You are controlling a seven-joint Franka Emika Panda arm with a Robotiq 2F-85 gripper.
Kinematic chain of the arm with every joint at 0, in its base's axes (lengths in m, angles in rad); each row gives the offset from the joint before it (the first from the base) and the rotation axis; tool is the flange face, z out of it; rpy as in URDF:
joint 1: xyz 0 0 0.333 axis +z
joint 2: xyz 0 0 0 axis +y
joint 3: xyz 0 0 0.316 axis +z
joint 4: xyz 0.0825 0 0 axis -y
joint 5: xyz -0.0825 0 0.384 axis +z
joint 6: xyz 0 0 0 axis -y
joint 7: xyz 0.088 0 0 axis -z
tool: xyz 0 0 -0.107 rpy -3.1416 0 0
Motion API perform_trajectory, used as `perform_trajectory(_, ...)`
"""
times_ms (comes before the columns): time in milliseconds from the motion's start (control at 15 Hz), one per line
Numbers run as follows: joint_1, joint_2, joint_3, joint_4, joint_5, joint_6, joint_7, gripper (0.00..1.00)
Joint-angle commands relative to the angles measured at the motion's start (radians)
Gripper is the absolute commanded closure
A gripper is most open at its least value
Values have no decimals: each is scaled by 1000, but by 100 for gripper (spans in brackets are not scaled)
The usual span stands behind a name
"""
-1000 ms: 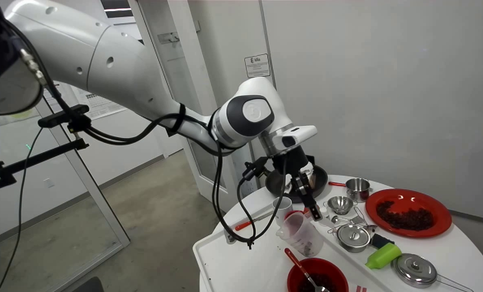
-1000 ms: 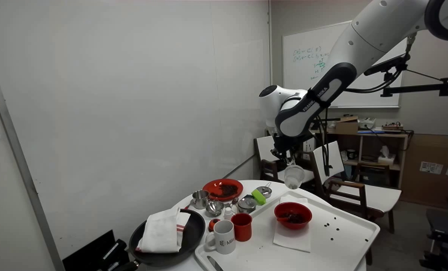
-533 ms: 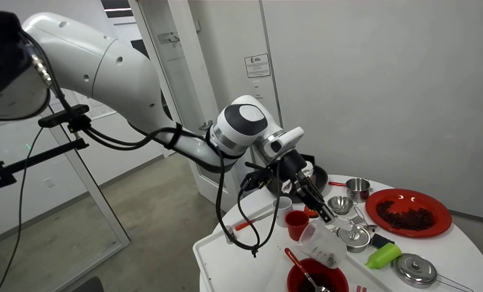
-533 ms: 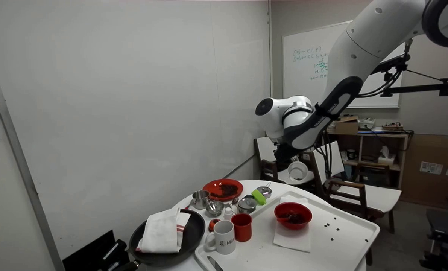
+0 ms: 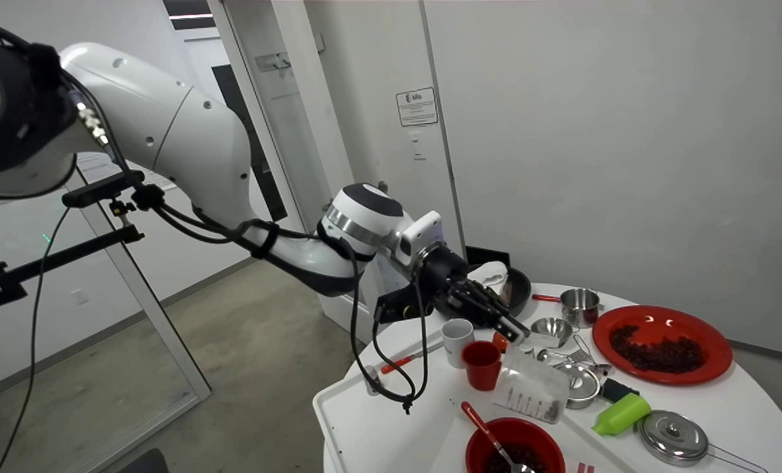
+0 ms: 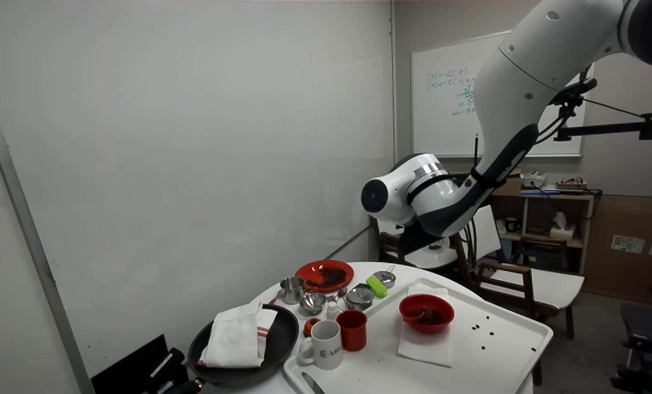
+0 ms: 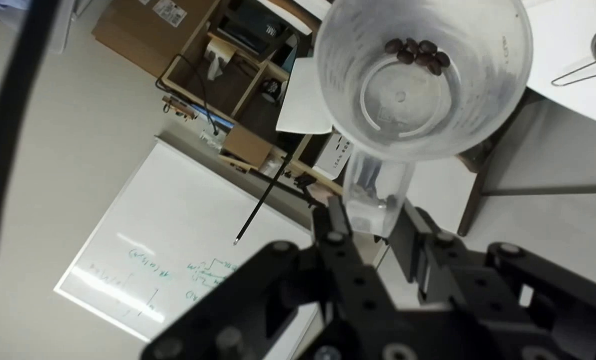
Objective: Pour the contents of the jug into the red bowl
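Note:
My gripper (image 7: 373, 212) is shut on the handle (image 7: 375, 200) of the small clear jug (image 7: 478, 95). Several brown beans (image 7: 418, 52) lie inside it near its bottom edge. In an exterior view the jug (image 5: 532, 387) hangs above the tray, strongly tilted, close to on its side; the gripper (image 5: 514, 332) is above it. In an exterior view the jug (image 6: 439, 250) is partly hidden by the arm. The red bowl (image 6: 431, 329) stands on the tray with dark beans and a spoon in it; it also shows in an exterior view (image 5: 475, 450), below the jug.
The white tray (image 6: 495, 377) has a few loose beans on it. A red cup (image 5: 481, 364) and white mug (image 5: 457, 341) stand by its edge. Metal pots, a green bottle (image 5: 620, 414), a red plate (image 5: 716, 355) and a dark pan (image 6: 287, 334) stand around it.
The wrist has lowered and swung from pointing down to pointing sideways. The jug has shifted away from the red cup, and has tipped further over, its beans still inside.

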Motion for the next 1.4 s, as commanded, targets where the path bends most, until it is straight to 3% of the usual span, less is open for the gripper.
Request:
perform_trajectory(0, -24, 17, 85, 1, -115, -131, 120, 89)
perform_trajectory(467, -59, 105, 198, 36, -238, -315, 213, 89)
perform_trajectory(933, -74, 169, 246, 81, -369, -429, 308, 89)
perform_trajectory(1333, -80, 227, 271, 148, -417, -539, 332, 90)
